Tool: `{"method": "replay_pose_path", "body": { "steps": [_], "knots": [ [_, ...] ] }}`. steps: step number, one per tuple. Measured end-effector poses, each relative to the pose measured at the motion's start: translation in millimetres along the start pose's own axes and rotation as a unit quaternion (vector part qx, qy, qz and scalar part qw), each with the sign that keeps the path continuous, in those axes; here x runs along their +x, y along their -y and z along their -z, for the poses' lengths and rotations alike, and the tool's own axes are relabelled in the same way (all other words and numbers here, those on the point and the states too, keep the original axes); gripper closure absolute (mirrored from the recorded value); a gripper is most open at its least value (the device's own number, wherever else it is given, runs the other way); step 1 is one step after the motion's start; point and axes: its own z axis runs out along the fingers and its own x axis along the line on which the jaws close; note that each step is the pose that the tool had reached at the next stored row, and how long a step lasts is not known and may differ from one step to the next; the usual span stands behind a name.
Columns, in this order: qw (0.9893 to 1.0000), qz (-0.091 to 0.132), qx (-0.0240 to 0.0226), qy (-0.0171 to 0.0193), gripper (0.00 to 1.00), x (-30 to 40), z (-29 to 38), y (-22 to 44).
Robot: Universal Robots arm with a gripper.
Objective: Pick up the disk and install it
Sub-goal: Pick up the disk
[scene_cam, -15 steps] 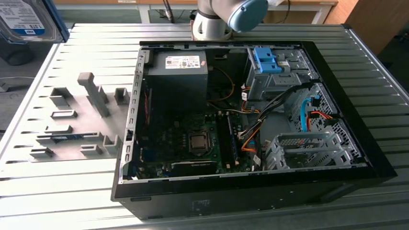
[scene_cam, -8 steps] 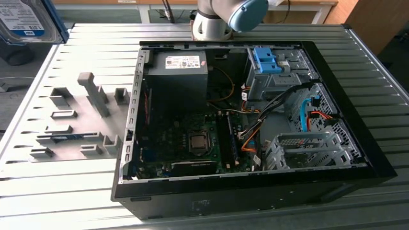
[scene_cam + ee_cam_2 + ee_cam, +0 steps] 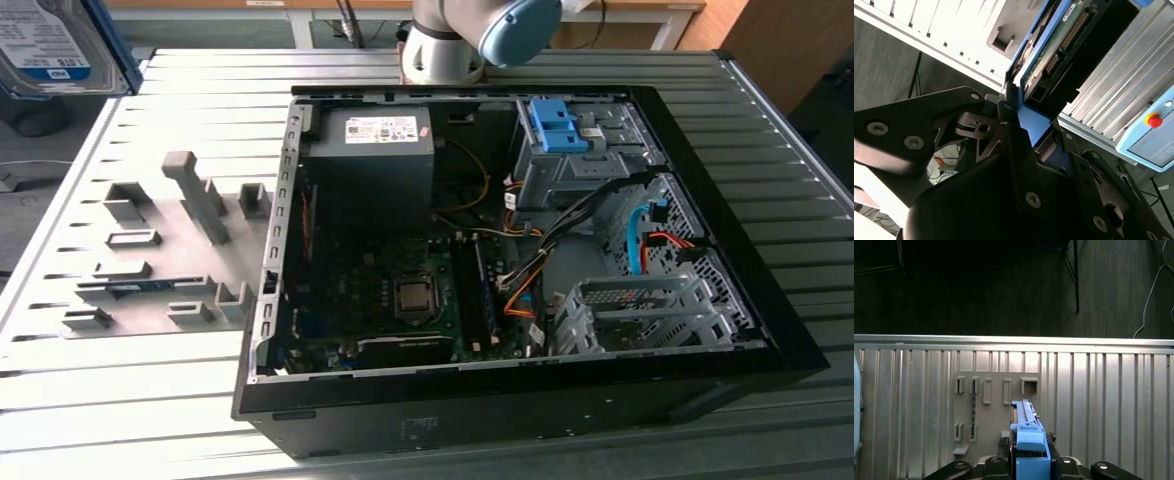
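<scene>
The disk (image 3: 54,45) hangs in the air at the exterior view's upper left, its white-and-blue label facing the camera and blue rails along its edges. My gripper (image 3: 1016,107) is shut on the blue tab at the disk's end. The second wrist view shows the green circuit-board side of the disk (image 3: 1054,55) between the black fingers (image 3: 1004,115). In the first wrist view the disk (image 3: 1026,435) is edge-on, held in the gripper (image 3: 1029,462) above the grey fixture plate (image 3: 994,410).
An open black computer case (image 3: 534,410) lies on the ribbed metal table (image 3: 134,410). Inside are a grey power supply (image 3: 374,160), a motherboard, cables, and a drive bay holding a light-blue bracket (image 3: 558,125). The arm's base (image 3: 447,45) stands behind the case.
</scene>
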Motion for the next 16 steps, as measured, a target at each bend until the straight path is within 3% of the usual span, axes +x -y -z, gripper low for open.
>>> {"method": "replay_pose_path", "body": {
  "steps": [3, 8, 16],
  "knots": [
    [1.0, 0.0, 0.0001, 0.0, 0.63, 5.5, -0.1, 0.0],
    [1.0, 0.0, 0.0, 0.0, 0.63, 6.8, 0.1, 2.6],
    [1.0, 0.0, 0.0001, 0.0, 0.63, 6.8, 0.3, 20.9]
  ]
}}
